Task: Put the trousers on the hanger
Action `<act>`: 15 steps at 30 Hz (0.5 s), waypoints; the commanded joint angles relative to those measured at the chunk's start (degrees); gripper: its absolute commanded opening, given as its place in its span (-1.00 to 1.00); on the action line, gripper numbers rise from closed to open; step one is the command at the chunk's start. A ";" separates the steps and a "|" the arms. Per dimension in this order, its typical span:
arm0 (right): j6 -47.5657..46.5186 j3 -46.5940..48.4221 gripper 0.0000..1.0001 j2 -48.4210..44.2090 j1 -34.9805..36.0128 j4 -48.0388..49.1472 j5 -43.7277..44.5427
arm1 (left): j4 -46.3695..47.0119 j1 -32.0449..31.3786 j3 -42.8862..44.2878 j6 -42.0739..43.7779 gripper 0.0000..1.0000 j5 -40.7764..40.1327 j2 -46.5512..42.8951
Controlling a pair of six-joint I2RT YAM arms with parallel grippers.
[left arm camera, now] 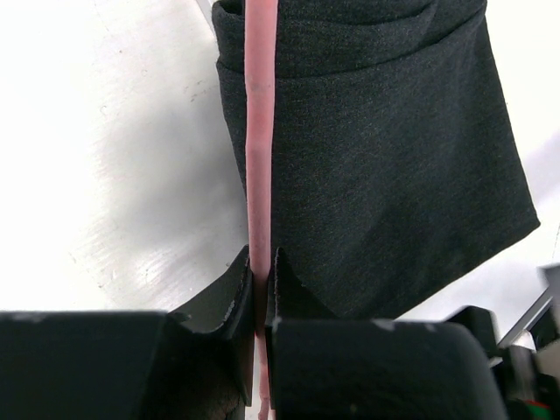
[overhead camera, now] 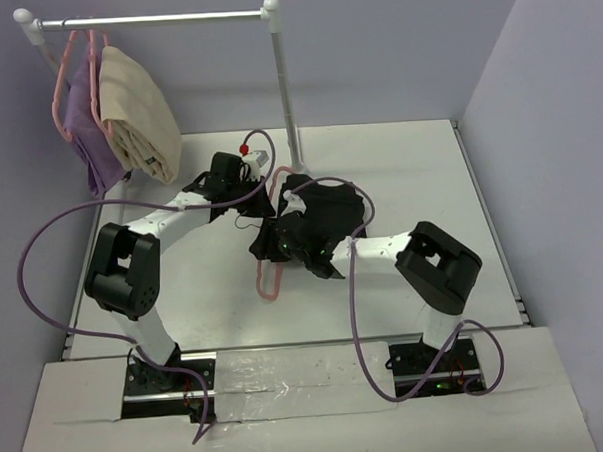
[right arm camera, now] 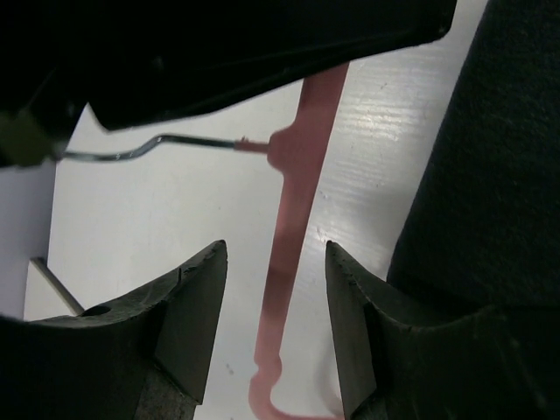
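The black trousers lie folded beside the pink hanger, which is held up above the white table. In the left wrist view my left gripper is shut on the hanger's pink bar, with the trousers' cloth lying behind it just beyond the fingers. My right gripper stands open astride another pink arm of the hanger without touching it. The hanger's metal hook lies to the left and the trousers to the right. From above, the left gripper and right gripper sit on the trousers' left side.
A white clothes rail stands at the back left, its pole just behind the grippers. A purple garment and a beige folded garment hang on it from pink hangers. Walls close the table's left, back and right.
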 commanded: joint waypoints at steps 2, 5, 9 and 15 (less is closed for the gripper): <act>2.59 3.99 0.13 2.52 -0.25 -0.42 2.29 | -0.43 0.25 1.63 3.44 -1.00 -2.40 -1.93; 2.68 4.78 0.01 3.92 -0.52 -0.95 2.29 | -0.61 0.25 1.72 3.53 -0.99 -2.75 -2.02; 3.81 4.96 -1.00 4.98 -1.22 0.62 -1.21 | -0.87 0.34 1.89 3.71 -0.99 -2.75 -2.20; 4.79 2.50 -1.00 1.91 -2.10 3.18 -5.79 | -2.63 0.25 2.77 5.11 -0.14 -4.07 -3.69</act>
